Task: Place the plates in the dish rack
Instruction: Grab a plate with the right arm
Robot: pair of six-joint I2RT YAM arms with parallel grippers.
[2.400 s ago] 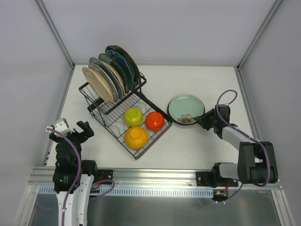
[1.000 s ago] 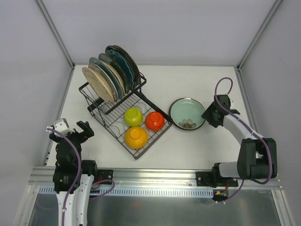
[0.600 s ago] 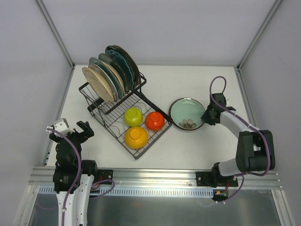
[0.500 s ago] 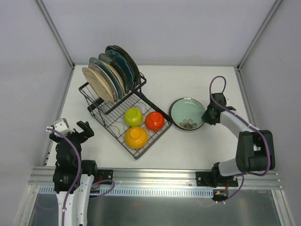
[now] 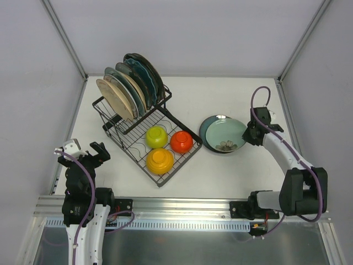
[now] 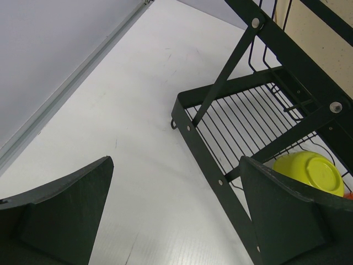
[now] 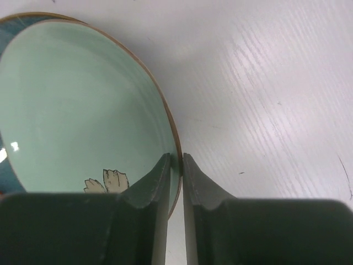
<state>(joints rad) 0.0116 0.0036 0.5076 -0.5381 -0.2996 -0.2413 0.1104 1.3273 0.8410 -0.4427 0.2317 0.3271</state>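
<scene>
Three small bowls sit clustered between the left jaws and the right jaws. The lime-yellow bowl [image 5: 156,136] is foot-up, ahead and right of the left jaws. The orange bowl [image 5: 160,160] touches it, and the red bowl [image 5: 181,142] is nearest the right jaws. A white worktop [image 5: 220,99] spreads under both.

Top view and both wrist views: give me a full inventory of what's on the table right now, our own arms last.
dish rack: one, black wire, left of the table's centre
racked plates: five or six (overlap hides the exact count), tan undersides, grey-blue to dark teal, standing on edge in the raised slots
bowls: three, yellow-green, orange-red, yellow-orange, in the rack's lower tray
mint plate: one, pale green with a flower motif, right of the rack, lying over another plate
dark teal plate: one, under the mint plate, only its left rim showing
table: one, white
left gripper: jaws open, empty, near the rack's near-left corner
right gripper: jaws pinching the mint plate's right rim
</scene>
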